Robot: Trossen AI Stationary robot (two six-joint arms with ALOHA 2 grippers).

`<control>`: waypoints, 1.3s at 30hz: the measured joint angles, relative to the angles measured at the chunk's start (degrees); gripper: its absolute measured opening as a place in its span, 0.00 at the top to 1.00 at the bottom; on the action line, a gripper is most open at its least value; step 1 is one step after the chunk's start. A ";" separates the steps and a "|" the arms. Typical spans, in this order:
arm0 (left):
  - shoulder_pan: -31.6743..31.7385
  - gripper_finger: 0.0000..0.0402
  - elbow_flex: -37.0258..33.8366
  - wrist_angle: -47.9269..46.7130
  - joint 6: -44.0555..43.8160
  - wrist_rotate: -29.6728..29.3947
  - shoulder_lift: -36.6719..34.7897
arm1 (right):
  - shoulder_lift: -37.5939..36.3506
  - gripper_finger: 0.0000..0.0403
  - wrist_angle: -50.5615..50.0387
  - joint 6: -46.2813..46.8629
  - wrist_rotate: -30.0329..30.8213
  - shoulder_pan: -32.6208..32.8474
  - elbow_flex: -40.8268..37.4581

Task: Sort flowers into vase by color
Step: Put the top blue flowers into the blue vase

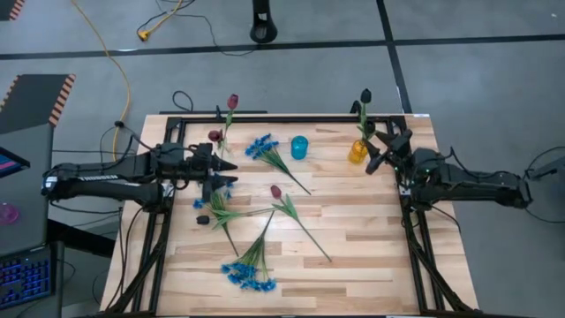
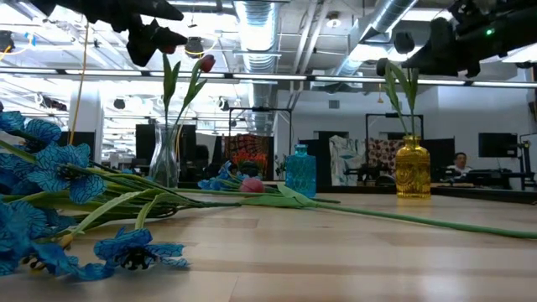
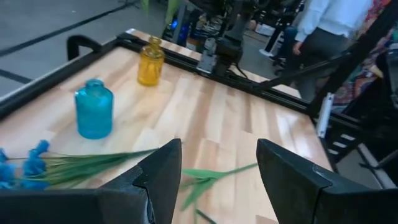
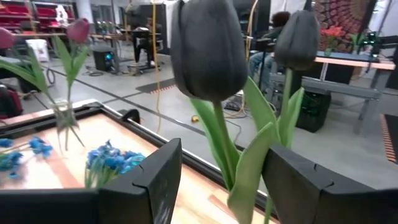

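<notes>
Right pincer (image 1: 378,150) beside yellow vase (image 1: 357,151) with black tulips (image 4: 209,43).

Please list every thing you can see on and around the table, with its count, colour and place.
Vases: three; clear glass far left, blue far centre, yellow far right.
Red tulips: two in the clear vase; one lying mid-table.
Black tulips: two in the yellow vase; one lying at the table's left.
Blue flowers: one bunch beside the blue vase, one at the near edge, one under the left gripper.
Left gripper: open, above the table's left side.
Right gripper: open, at the black tulips.
</notes>
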 joint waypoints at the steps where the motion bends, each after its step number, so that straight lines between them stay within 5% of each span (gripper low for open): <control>1: -0.40 0.51 0.00 0.04 -0.19 0.00 0.00 | 0.00 0.41 -0.08 -0.01 0.00 0.42 0.00; 17: -5.62 0.51 0.00 -0.05 1.60 2.63 -3.70 | 0.02 0.41 2.51 -1.93 0.03 9.14 0.00; 39: -11.52 0.51 -3.14 0.41 2.74 -6.69 -3.73 | 1.47 0.41 17.81 -2.16 0.04 18.78 0.00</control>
